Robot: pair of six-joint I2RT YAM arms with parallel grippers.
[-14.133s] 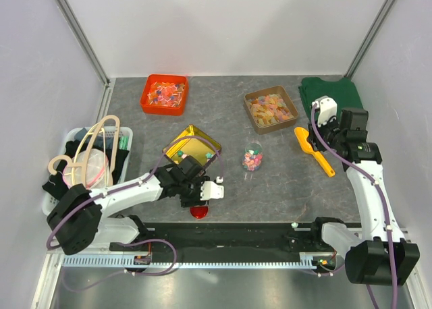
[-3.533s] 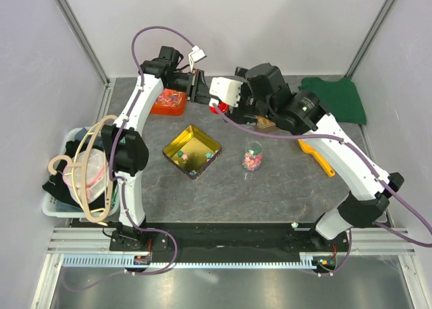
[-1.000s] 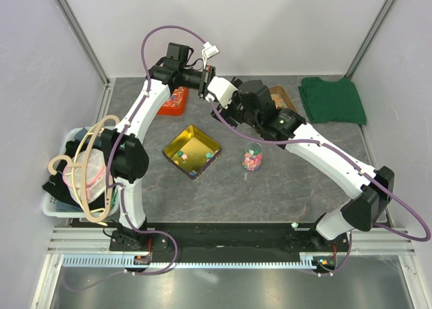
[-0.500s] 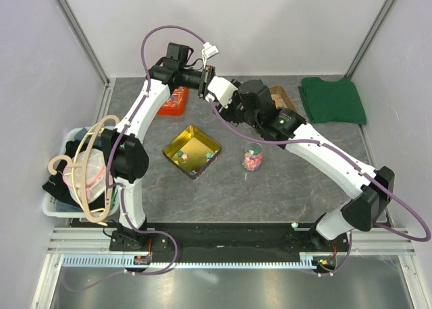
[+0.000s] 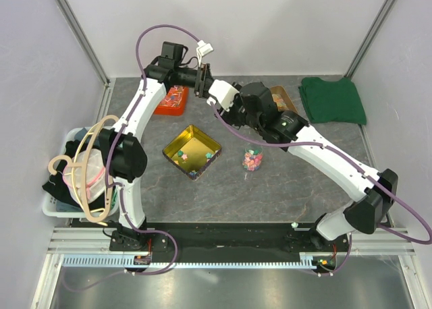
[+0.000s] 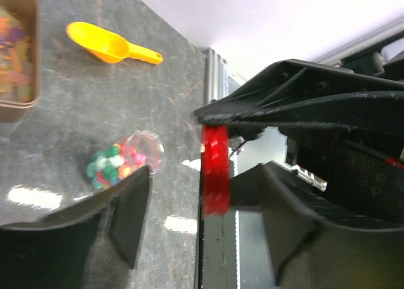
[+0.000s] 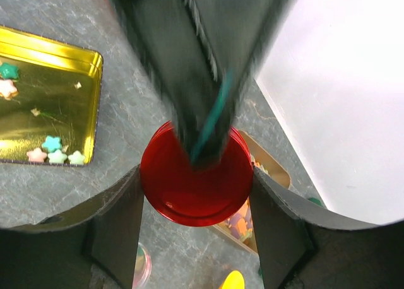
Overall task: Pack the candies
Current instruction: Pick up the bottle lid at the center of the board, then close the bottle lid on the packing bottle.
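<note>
Two grippers meet in mid-air: the right gripper clamps the red lid by its rim, the left gripper's jaws stand apart around it, and the candies sit in the lidless jar beside the gold tin.

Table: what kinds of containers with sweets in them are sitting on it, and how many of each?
Trays: 2 (orange-red tray, brown tray)
Gold tin: 1
Clear jar: 1
Total: 4
</note>
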